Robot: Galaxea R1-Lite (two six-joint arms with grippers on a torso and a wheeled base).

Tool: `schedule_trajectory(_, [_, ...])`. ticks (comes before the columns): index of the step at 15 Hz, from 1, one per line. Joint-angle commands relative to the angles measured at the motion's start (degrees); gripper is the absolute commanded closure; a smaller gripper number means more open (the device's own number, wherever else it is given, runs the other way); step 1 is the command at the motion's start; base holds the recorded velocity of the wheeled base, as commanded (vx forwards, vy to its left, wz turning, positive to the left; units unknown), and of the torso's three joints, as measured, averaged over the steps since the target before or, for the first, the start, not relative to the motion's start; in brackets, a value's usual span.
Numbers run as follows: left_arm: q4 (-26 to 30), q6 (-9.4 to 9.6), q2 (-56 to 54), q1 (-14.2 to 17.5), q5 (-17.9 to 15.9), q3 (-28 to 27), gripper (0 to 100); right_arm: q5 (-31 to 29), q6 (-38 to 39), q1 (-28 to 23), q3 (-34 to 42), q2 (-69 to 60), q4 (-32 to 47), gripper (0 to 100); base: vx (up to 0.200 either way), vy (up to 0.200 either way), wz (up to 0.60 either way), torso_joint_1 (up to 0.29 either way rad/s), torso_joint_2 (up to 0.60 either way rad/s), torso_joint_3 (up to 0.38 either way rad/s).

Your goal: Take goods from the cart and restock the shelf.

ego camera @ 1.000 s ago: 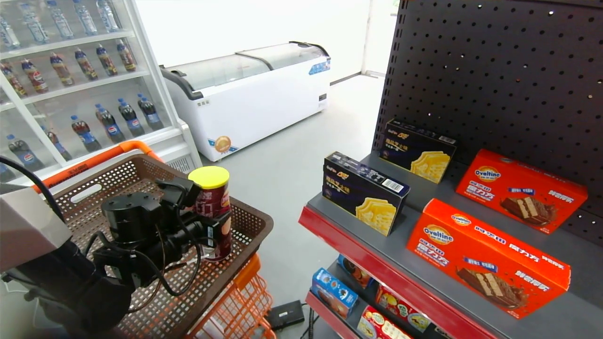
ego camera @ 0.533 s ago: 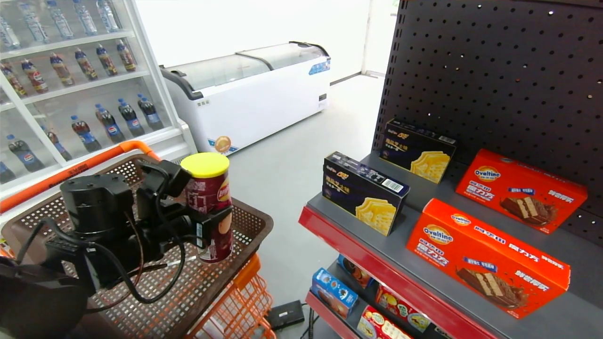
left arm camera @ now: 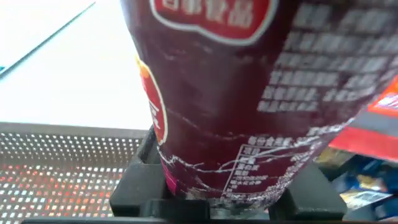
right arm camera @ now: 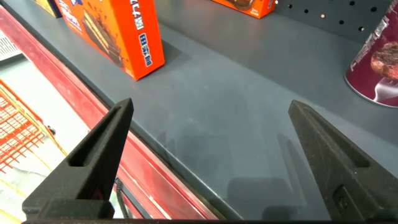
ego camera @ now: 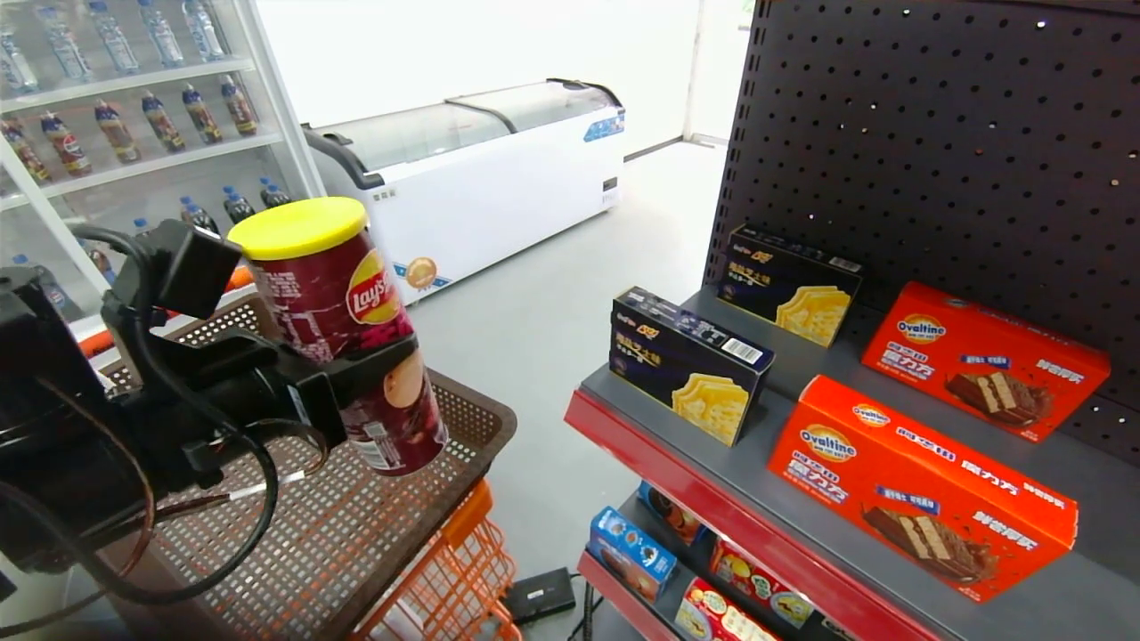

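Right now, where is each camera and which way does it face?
Head view: on the head, facing forward and down at cart and shelf; left gripper holds chips can.
Left wrist view: left wrist, facing that can past its fingers, cart beyond.
Right wrist view: right wrist, facing down at shelf past the open right gripper.
Shared: head and left wrist both show the can.

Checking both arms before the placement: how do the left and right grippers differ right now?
The left gripper is shut on the chip can; the right gripper is open and holds nothing. The left gripper is over the cart basket, while the right gripper hovers over the grey shelf, near an orange box. Both are black.
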Motion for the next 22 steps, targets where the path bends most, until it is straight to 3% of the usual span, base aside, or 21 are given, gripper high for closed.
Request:
schedule_trajectory(1, [2.1, -1.22, -6.1, -2.7, 0.1, 0.1, 100, 0.0, 0.0, 0.0, 0.0, 0.0, 0.0, 0, 0.000, 0.000, 0.00, 0.000, 0.00, 0.000])
schedule_trajectory(4, [9.2, -3.86, -9.5, -4.4, 0.1, -2.4, 100, 0.0, 0.0, 0.0, 0.0, 0.0, 0.0, 0, 0.000, 0.000, 0.00, 0.000, 0.00, 0.000])
schedule_trajectory(10, [10.6, -3.94, -12.4, -4.9, -2.1, -1.7, 100, 0.0, 0.1, 0.0, 0.0, 0.0, 0.0, 0, 0.000, 0.000, 0.00, 0.000, 0.00, 0.000])
schedule_trajectory(14, [10.5, -3.77, -12.9, -4.9, -3.2, 2.6, 100, 0.0, 0.1, 0.0, 0.0, 0.0, 0.0, 0, 0.000, 0.000, 0.00, 0.000, 0.00, 0.000])
schedule_trajectory(17, [10.6, -3.68, -13.4, -4.9, -8.3, 3.2, 100, 0.0, 0.0, 0.0, 0.0, 0.0, 0.0, 0, 0.000, 0.000, 0.00, 0.000, 0.00, 0.000])
schedule_trajectory(22, [11.0, -3.77, -14.9, -6.1, -11.5, 2.9, 100, 0.0, 0.0, 0.0, 0.0, 0.0, 0.0, 0, 0.000, 0.000, 0.00, 0.000, 0.00, 0.000])
